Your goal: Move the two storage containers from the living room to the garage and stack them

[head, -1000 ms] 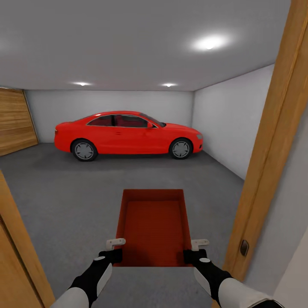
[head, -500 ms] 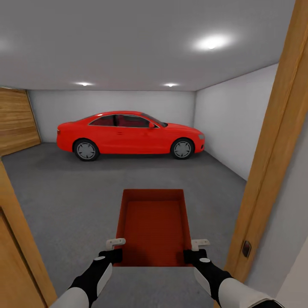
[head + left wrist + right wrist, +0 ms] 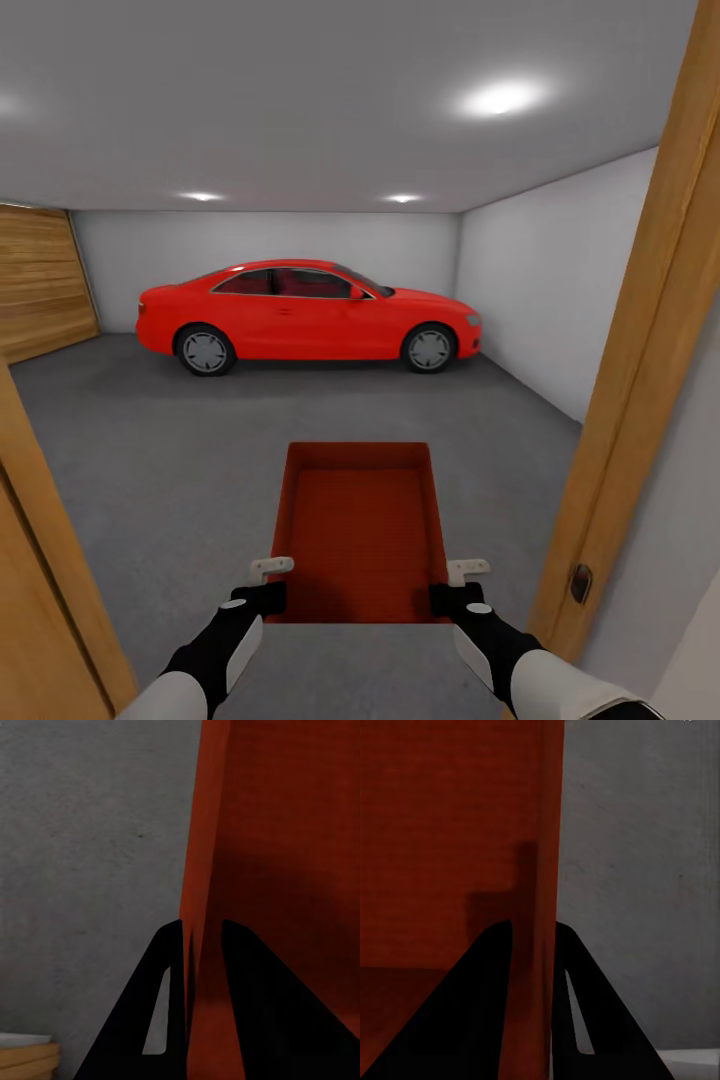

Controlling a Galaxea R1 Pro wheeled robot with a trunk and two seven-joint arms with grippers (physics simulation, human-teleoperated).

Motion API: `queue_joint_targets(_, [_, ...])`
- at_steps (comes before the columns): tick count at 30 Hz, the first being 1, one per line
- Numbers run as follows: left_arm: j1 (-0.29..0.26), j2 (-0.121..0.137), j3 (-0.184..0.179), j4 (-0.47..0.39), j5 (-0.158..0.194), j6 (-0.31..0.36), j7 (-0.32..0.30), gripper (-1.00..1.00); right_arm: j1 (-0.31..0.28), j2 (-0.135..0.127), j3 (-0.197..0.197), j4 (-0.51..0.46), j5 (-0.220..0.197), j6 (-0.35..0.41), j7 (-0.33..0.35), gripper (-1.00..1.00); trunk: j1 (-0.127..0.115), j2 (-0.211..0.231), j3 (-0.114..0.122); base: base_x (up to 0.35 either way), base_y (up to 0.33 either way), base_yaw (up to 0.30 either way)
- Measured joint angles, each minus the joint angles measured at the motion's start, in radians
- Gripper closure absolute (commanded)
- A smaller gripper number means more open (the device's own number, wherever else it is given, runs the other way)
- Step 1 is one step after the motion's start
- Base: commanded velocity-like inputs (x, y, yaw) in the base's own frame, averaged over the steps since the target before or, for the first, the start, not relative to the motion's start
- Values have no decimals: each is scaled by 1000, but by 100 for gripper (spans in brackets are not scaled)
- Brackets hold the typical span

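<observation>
No readable text, label, brand, number or sign anywhere (checked in the head view and both wrist views).

The head camera looks forward and down through a doorway into the garage. Each wrist camera looks closely along its hand at a wall of the container (image 3: 360,525), sharing the floor (image 3: 160,450).
</observation>
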Motion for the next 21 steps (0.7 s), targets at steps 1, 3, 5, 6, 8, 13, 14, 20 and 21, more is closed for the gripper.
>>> queue_joint_targets(1, [0, -1, -1, -1, 0, 0, 2, 100, 0, -1, 0, 0, 0, -1, 0, 100, 0, 0, 0, 0, 0, 233])
queue_joint_targets(3, [0, -1, -1, -1, 0, 0, 2, 100, 0, -1, 0, 0, -1, -1, 0, 100, 0, 0, 0, 0, 0, 249])
queue_joint_targets(5, [0, -1, -1, -1, 0, 0, 2, 100, 0, -1, 0, 0, -1, -1, 1, 100, 0, 0, 0, 0, 0, 259])
queue_joint_targets(6, [0, -1, -1, -1, 0, 0, 2, 100, 0, -1, 0, 0, 0, -1, 1, 100, 0, 0, 0, 0, 0, 262])
queue_joint_targets(8, [0, -1, -1, -1, 0, 0, 2, 100, 0, -1, 0, 0, -1, -1, 0, 100, 0, 0, 0, 0, 0, 208])
queue_joint_targets(13, [0, -1, 0, 0, 0, 0, 2, 100, 0, -1, 0, 0, 0, 0, 1, 100, 0, 0, 0, 1, 0, 51])
queue_joint_targets(14, [0, -1, -1, 0, 0, 0, 2, 100, 0, -1, 0, 0, 0, 0, 1, 100, 0, 0, 0, 52, 0, 8])
queue_joint_targets(20, [0, -1, 1, 2, 0, -1, 1, 100, 0, -1, 0, 0, 1, 0, 0, 100, -1, 0, 0, 229, 19, 2])
queue_joint_targets(21, [0, -1, 1, 2, 0, -2, 0, 100, 0, 0, 0, 0, 1, 0, 0, 100, -1, 0, 0, 307, 70, 0])
